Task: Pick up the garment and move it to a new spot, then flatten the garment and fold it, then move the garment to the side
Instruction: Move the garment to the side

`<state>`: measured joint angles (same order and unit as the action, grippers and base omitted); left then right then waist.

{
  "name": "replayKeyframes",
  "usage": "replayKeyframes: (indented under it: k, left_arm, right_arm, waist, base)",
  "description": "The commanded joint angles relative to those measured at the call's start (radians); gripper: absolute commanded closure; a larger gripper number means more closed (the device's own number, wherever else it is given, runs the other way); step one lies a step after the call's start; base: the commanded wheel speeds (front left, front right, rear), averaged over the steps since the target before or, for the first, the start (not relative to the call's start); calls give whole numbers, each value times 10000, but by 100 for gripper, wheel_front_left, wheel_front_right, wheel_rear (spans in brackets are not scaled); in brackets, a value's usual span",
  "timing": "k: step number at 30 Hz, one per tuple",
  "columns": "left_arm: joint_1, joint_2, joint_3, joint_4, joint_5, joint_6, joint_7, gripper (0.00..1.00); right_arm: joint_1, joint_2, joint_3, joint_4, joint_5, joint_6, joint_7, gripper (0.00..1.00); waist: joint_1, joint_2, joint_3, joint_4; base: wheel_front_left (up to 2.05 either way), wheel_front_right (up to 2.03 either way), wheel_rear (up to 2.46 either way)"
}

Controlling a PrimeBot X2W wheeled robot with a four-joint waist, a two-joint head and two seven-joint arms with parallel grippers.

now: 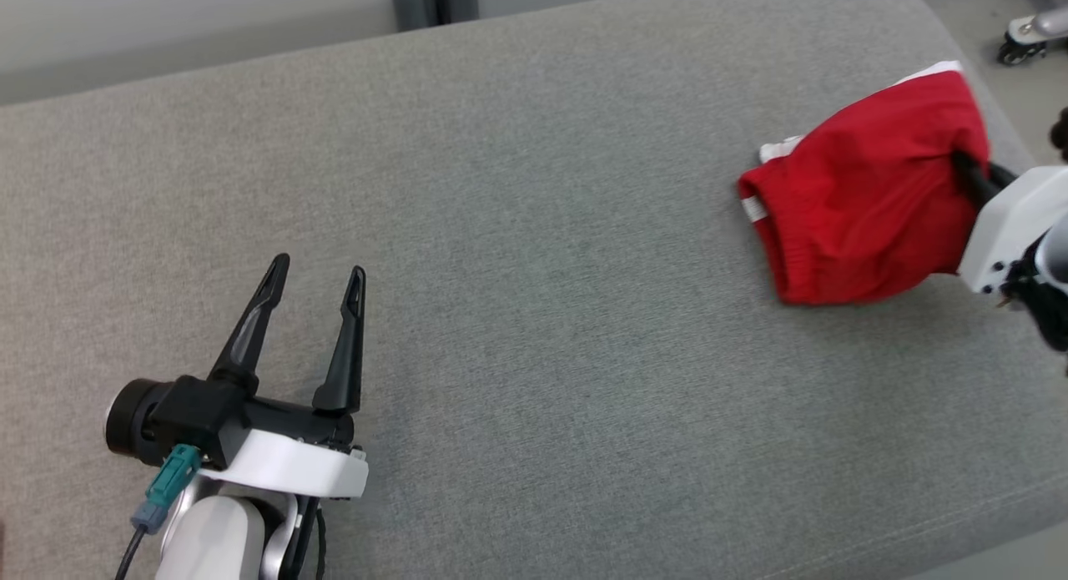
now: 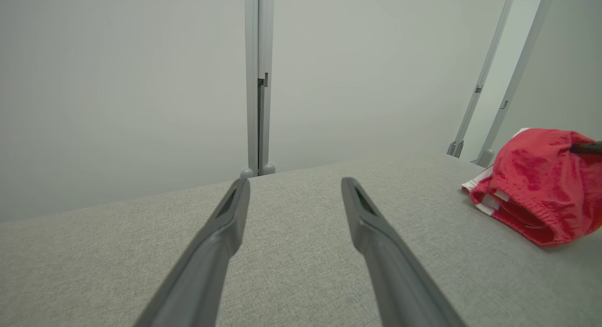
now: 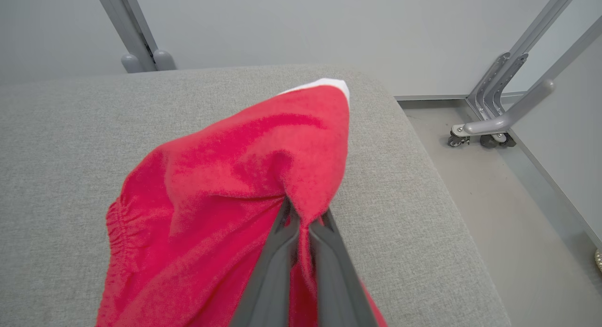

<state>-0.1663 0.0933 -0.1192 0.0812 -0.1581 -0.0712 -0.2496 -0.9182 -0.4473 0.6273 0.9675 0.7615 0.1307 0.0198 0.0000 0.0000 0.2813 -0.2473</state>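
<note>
Red-and-white cloth garment [image 1: 859,204], folded, 2 o'clock on grey fabric counter [image 1: 534,271].
Right gripper [image 3: 303,214] jaws pinch it; left gripper [image 1: 319,275] gapes empty. Flattening, folding done.

Grey padded bench [image 1: 534,229] under red garment [image 1: 859,196]

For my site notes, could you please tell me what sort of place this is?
Probably a robot test room rather than a home: a grey padded bench, plain wall panels, a wheeled metal frame, and a single red garment.
</note>
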Motion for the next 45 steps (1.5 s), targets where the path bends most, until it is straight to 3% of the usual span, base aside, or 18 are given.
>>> replayKeyframes:
  k: [1,5,6,7,8,9,18,27,34,39,45]
  left_arm:
    - [-209,95,-1,-55,75,-43,2,0]
    - [-291,111,-16,-62,44,6,-5,0]
    - [-305,112,-18,-50,30,21,-7,0]
    - [-311,115,-20,-30,11,29,-11,0]
    - [-311,114,-17,-8,-13,45,-16,0]
    - [-307,110,-17,11,-40,58,-19,0]
    - [-115,31,-37,189,-253,129,-89,0]
    - [221,18,266,136,-447,290,-149,0]
    - [663,68,750,-225,-566,477,-161,0]
    - [1119,17,1022,-650,-625,670,-164,0]
    - [1583,-48,1052,-747,-593,663,-164,0]
  right_arm:
    - [-218,-145,90,187,-82,3,-72,100]
    - [-688,-368,356,838,-307,3,-86,100]
    - [-801,-410,417,1002,-386,3,-136,96]
    - [-885,-429,449,1157,-433,2,-166,78]
    - [-962,-393,473,1287,-473,2,-248,51]
    - [-1049,-364,456,1439,-504,2,-338,0]
    - [-1468,-179,751,2519,-985,3,-1096,0]
    - [-1557,-72,542,2144,-973,3,-2473,0]
    - [-694,-203,-78,584,-831,2,-2857,0]
    - [896,-260,-1331,-1289,-1321,3,-2856,0]
    - [3298,224,-3042,-3619,-2231,3,-2858,0]
  waist:
    - [0,0,247,196]
    - [0,0,338,244]
    - [0,0,340,246]
    - [0,0,331,242]
    - [0,0,308,234]
    - [0,0,284,224]
    - [0,0,-247,148]
    - [0,0,-955,399]
    - [0,0,-1608,943]
    - [0,0,-2025,1392]
    - [0,0,-2531,1800]
  base:
    - [0,0,0]
    - [0,0,0]
    - [0,0,0]
    - [0,0,0]
    - [0,0,0]
    - [0,0,0]
    - [0,0,0]
    - [0,0,0]
    - [0,0,0]
    - [0,0,0]
    - [0,0,0]
